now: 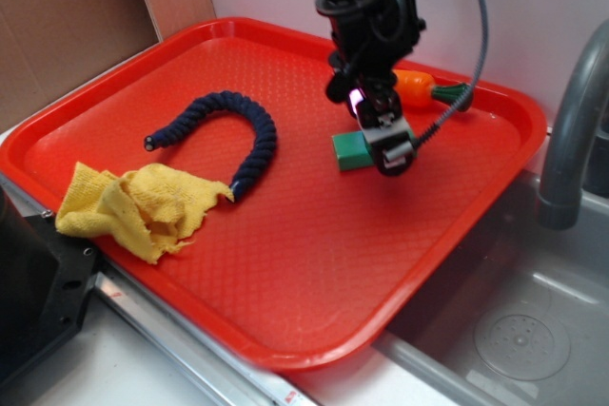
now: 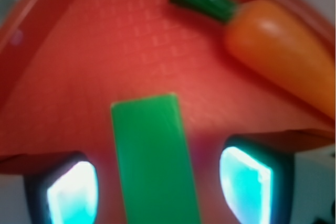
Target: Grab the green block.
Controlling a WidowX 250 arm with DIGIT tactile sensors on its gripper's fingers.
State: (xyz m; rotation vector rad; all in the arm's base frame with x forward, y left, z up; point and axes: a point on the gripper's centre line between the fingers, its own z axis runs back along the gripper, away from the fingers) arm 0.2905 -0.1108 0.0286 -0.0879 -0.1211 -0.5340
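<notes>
**Straddling the green block, tool spread and ready to pinch**

Lining up the grasp is the step in hand. In the wrist view the green block (image 2: 155,158) lies lengthwise between the two fingertips (image 2: 72,192), with red tray (image 2: 79,77) showing on either side of it, so the tool (image 2: 157,190) is spread and holding nothing. The gap looks a little wider on the right finger's side than on the left. The exterior view shows the tool (image 1: 385,145) low over the tray (image 1: 285,263), with the block (image 1: 352,150) partly hidden behind it; whether the fingertips reach down to the block's sides cannot be told from here.

The toy carrot (image 2: 278,51) lies ahead of the tool and to its right, apart from the block, its dark green tip pointing away; it should not interfere. The blue rope (image 1: 228,130) and yellow cloth (image 1: 133,206) lie well off to the side.

The next move, as I judge it, calls for a slight further descent if needed, then pressing the fingers together on the block's long sides before lifting.
</notes>
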